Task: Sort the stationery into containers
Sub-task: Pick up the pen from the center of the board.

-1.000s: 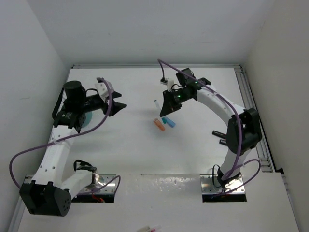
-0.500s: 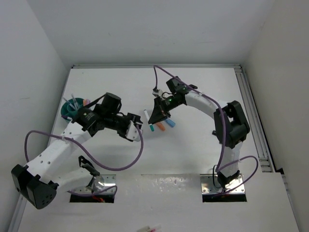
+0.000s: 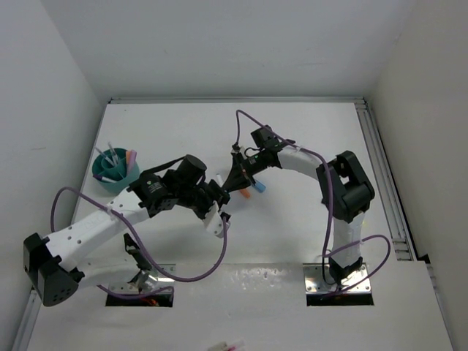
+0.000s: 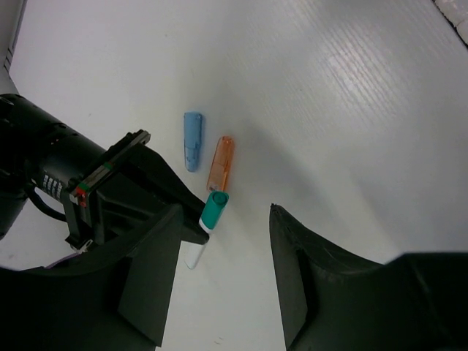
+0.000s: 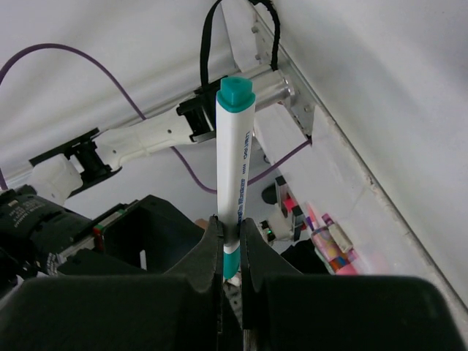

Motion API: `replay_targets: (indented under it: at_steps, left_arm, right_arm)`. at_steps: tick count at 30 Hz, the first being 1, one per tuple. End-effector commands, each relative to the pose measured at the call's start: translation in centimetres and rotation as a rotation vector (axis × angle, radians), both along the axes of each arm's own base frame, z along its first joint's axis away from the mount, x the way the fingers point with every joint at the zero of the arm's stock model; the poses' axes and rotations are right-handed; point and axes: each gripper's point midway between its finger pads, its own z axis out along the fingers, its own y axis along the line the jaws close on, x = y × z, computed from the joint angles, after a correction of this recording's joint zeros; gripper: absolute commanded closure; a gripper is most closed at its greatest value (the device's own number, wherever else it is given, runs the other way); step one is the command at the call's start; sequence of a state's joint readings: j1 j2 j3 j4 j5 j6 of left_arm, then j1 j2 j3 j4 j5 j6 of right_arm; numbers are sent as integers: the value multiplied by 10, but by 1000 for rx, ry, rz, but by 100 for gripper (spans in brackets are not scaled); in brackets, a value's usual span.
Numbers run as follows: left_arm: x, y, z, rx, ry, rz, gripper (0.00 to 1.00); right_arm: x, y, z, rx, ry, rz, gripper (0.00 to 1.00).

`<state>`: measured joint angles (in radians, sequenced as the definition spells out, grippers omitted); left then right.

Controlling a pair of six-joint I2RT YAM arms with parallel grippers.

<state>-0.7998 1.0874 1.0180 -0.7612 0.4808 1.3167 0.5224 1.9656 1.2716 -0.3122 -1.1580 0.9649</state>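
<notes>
Because the two grippers were crowded together in the top view, little could be told there. The white pen (image 5: 235,146) was pinched tight by the right gripper (image 5: 230,235), its lower end hidden. The left gripper (image 4: 225,216) was held open, the pen's teal cap seen between its fingers. A blue highlighter (image 4: 192,139) and an orange highlighter (image 4: 221,162) were laid nearby, well apart from the teal cup (image 3: 121,180).

White table (image 3: 292,234); metal rail (image 3: 371,135) along right edge; white walls (image 3: 219,44) around.
</notes>
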Motion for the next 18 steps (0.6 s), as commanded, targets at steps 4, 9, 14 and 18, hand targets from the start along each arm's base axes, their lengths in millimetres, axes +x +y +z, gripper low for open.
replay_targets:
  at_steps: [4, 9, 14, 18]
  left_arm:
    - [13, -11, -3, 40, -70, -19, 44]
    - [21, -13, -10, 65, -85, -8, 47]
    - [26, -13, -10, 63, -96, 6, 59]
    - [27, -11, -8, 59, -90, 14, 72]
  right_arm:
    - [-7, 10, 10, 48, 36, 27, 100]
    - [-11, 11, 15, 62, 62, 26, 100]
    - [-16, 12, 19, 74, 60, 38, 100]
    - [-17, 12, 20, 75, 66, 38, 100]
